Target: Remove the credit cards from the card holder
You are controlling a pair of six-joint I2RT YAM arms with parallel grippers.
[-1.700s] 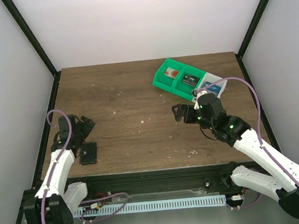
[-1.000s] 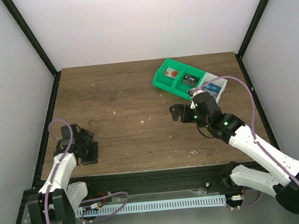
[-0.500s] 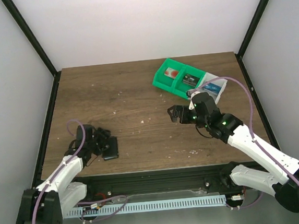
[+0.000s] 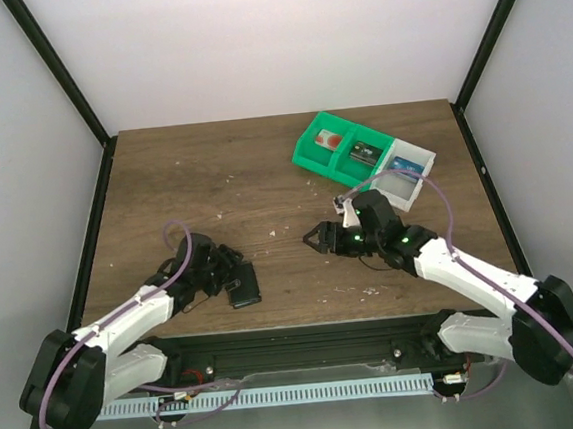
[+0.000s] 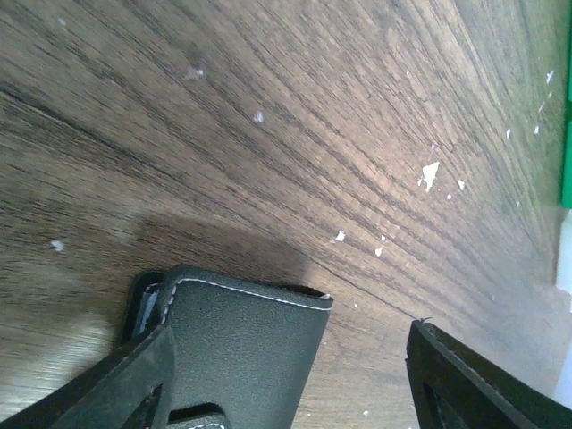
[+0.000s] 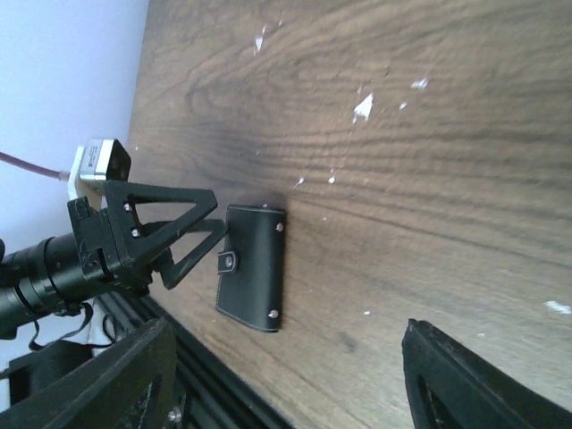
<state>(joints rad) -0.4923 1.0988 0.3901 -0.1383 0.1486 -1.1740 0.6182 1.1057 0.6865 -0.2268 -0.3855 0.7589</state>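
Card holder, black stitched leather rectangle point(image 4: 244, 289), lies closed on brown wooden table point(image 4: 263, 176). Left gripper point(image 5: 290, 329) brackets it, jaws apart, not clamped. Right gripper point(image 4: 319, 240), to its right, jaws spread, holds nothing.

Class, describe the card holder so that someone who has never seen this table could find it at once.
On the wooden table, look at the near edge, left of centre, where the left arm ends. The card holder lies flat there: small, black, closed, stitched, with a snap tab, unlike the green and white bins at the far right.
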